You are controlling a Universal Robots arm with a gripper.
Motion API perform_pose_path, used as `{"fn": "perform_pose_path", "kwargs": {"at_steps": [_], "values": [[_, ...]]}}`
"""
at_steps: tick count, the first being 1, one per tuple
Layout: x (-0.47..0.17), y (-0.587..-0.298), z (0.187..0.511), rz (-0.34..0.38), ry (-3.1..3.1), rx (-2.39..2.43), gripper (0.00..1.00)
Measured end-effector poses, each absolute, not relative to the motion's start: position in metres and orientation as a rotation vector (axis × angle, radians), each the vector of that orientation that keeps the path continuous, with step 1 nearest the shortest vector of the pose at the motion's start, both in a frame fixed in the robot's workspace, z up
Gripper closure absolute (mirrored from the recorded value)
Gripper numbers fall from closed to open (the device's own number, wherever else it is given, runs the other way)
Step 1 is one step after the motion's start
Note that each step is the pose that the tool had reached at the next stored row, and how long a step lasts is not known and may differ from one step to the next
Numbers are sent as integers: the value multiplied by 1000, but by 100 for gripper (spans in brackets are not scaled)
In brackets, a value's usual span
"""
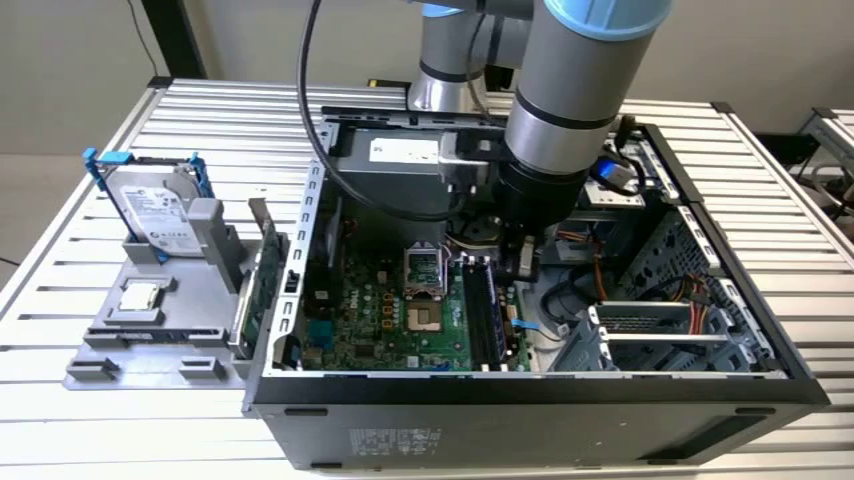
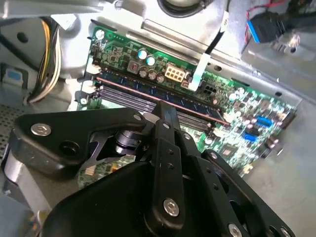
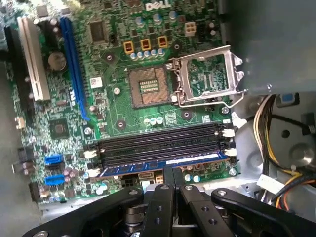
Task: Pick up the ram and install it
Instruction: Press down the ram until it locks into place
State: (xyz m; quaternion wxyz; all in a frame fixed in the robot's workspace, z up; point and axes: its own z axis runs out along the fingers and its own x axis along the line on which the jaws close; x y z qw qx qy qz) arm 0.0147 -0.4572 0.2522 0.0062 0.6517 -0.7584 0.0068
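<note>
Black claw linkage crowds the front of both wrist views. The claw (image 3: 171, 173) has its two fingers drawn together with nothing between them. They sit side by side along the length of the ram (image 3: 143, 167), so they cannot be pinching it. We judge their tips to be bearing on its upper edge, or just above it, to press it home.

The ram stands on edge in the outermost of the memory slots, next to the empty slots (image 3: 158, 143), on the motherboard (image 3: 113, 98). From these views we cannot tell whether the end latches have closed. In the second wrist view the fingertips (image 2: 167, 111) meet the stick near its middle, where we think a push would load both ends evenly.

In the exterior view the arm reaches straight down into the open computer case (image 1: 534, 395), which lies on its side so the board faces up. The processor socket (image 3: 148, 86) is bare and its metal frame (image 3: 207, 74) is swung open. Outside the case, a grey tray (image 1: 147, 350) holds a hard drive (image 1: 154, 215), a processor chip (image 1: 140, 297) and an expansion card (image 1: 267, 270), each in its own holder.

White lettering marks the board, and stickers sit on the ram, the drive and the case front. We leave their print unread.
</note>
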Motion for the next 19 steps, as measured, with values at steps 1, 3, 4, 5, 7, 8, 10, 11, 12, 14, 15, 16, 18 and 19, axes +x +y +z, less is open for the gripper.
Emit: {"fn": "perform_pose_path", "kwargs": {"at_steps": [1,3,4,5,7,8,10,11,12,14,15,16,18,19], "values": [[15,-457,252,22,-2353,2063,100],[15,-457,252,22,-2317,2104,100],[15,-457,252,23,-2297,2127,100],[15,-457,252,24,-2281,2145,100],[15,-457,252,25,-2251,2177,100],[15,-457,252,26,-2239,2190,100],[15,-457,251,28,-2217,2216,100],[14,-457,251,30,-2206,2227,100],[14,-457,251,31,-2196,2237,100],[14,-457,251,35,-2182,2255,100],[14,-457,251,37,-2176,2262,100],[14,-457,251,38,-2170,2269,100],[14,-457,251,39,-2158,2281,100],[14,-457,251,39,-2152,2287,100]]}}
